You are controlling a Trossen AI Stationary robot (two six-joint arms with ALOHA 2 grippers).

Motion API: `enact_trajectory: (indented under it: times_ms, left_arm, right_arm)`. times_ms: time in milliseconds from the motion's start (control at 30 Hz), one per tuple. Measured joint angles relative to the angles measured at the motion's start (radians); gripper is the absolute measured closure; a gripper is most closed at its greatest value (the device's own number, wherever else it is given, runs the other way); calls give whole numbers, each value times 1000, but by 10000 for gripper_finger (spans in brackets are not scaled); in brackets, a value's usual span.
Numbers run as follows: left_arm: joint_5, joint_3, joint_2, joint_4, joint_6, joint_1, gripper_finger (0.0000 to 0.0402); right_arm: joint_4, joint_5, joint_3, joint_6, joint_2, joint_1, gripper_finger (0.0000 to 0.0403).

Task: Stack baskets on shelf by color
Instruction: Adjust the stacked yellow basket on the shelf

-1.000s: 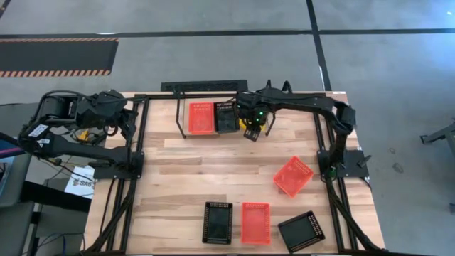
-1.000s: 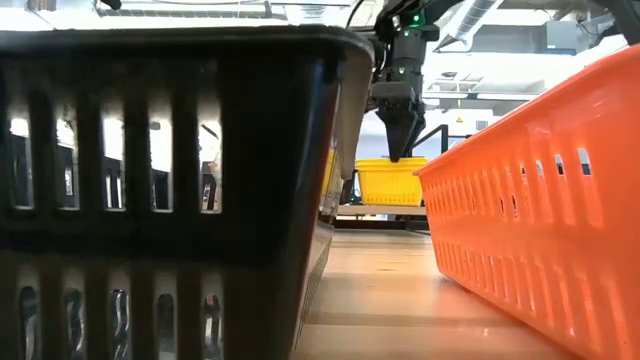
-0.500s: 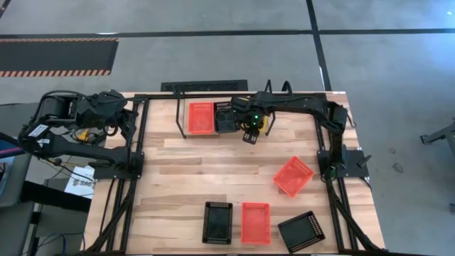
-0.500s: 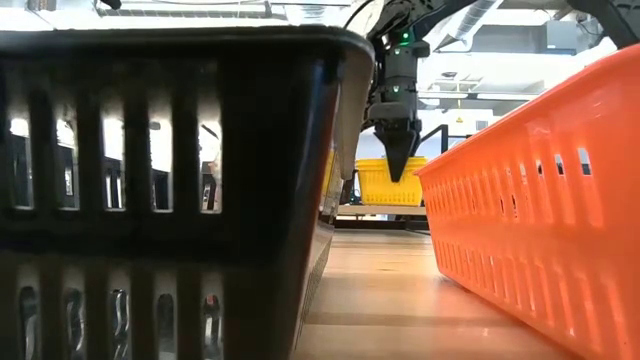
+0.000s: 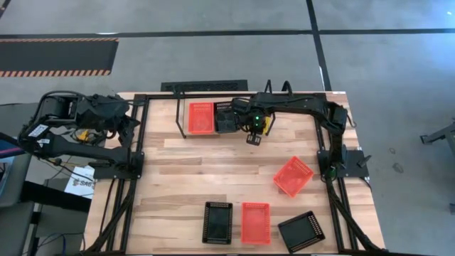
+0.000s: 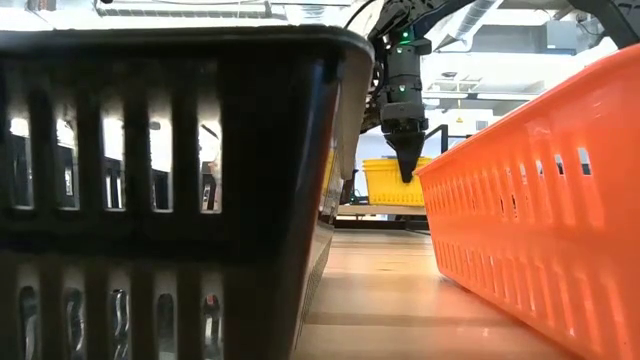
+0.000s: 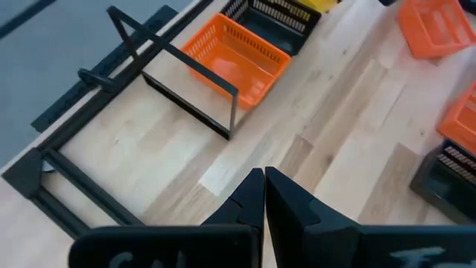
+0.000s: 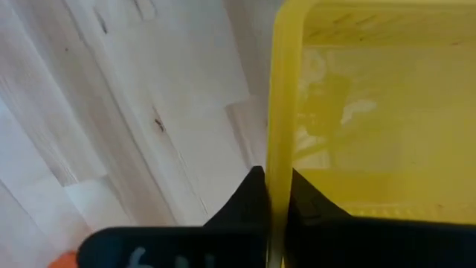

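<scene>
Baskets are partly sorted: a red-orange basket [image 5: 200,118] and a black basket [image 5: 225,116] are sitting side by side in the shelf [image 5: 217,107], with the yellow basket [image 8: 349,104] just beside them. Four more, two red-orange and two black, are lying loose on the bench [image 5: 213,171]. The right gripper [image 5: 254,136] is now pinching the yellow basket's rim, its jaws having narrowed from wide a second earlier. The left gripper [image 7: 264,195] is waiting closed and empty at the bench's left edge.

Wooden table [image 5: 213,171] with shelf [image 5: 186,89], red [image 5: 292,176] and black baskets [image 5: 217,222].
</scene>
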Motion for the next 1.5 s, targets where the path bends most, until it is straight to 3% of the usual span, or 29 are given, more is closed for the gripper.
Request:
enact_trajectory:
  times_ms: [600,1400,1500]
  left_arm:
    - [30,0,0,-1,6,0,401]
    - [21,0,0,-1,-12,0,401]
    - [21,0,0,-1,-12,0,402]
  right_arm:
    - [-66,-10,0,-286,1,20,390]
    - [19,-13,0,-320,1,-55,390]
    - [4,-10,0,-303,1,-56,365]
